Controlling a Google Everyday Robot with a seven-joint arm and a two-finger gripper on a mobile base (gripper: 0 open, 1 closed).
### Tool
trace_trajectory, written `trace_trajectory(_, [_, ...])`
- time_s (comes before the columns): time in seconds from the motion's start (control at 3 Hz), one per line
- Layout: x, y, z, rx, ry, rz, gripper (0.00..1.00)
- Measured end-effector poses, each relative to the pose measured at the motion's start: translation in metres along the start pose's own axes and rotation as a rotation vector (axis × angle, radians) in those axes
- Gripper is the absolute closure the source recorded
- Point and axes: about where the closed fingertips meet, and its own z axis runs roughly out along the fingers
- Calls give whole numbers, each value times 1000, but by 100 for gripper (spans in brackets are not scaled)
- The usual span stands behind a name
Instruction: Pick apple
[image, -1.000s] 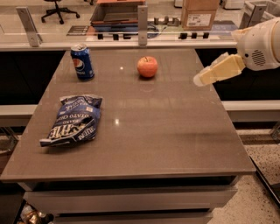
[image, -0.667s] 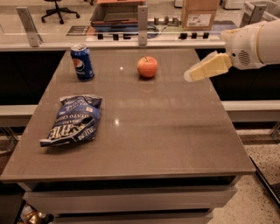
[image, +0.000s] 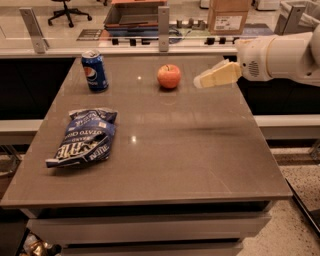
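Observation:
The apple (image: 169, 76) is small, round and red-orange. It sits on the brown table (image: 190, 155) near the far edge, about mid-width. My gripper (image: 199, 81) comes in from the right on a white arm. Its cream-coloured fingertips hover just right of the apple, a short gap away and not touching it. It holds nothing.
A blue soda can (image: 95, 70) stands upright at the far left of the table. A blue chip bag (image: 86, 136) lies at the left middle. Behind the table run a glass rail, a cardboard box (image: 228, 15) and a tray.
My gripper has moved left across the far right of the table, closing in on the apple. The apple, can and bag have not moved.

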Motion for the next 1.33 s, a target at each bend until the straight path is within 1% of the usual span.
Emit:
trace_trajectory(0.33, [-2, -4, 36, -39, -34, 19, 0])
trace_trajectory(0.67, [-2, -4, 36, -39, -34, 19, 0])
trace_trajectory(1.0, [2, -2, 47, -49, -28, 28, 0])
trace_trajectory(1.33, [10, 1, 66, -59, -26, 43, 0])
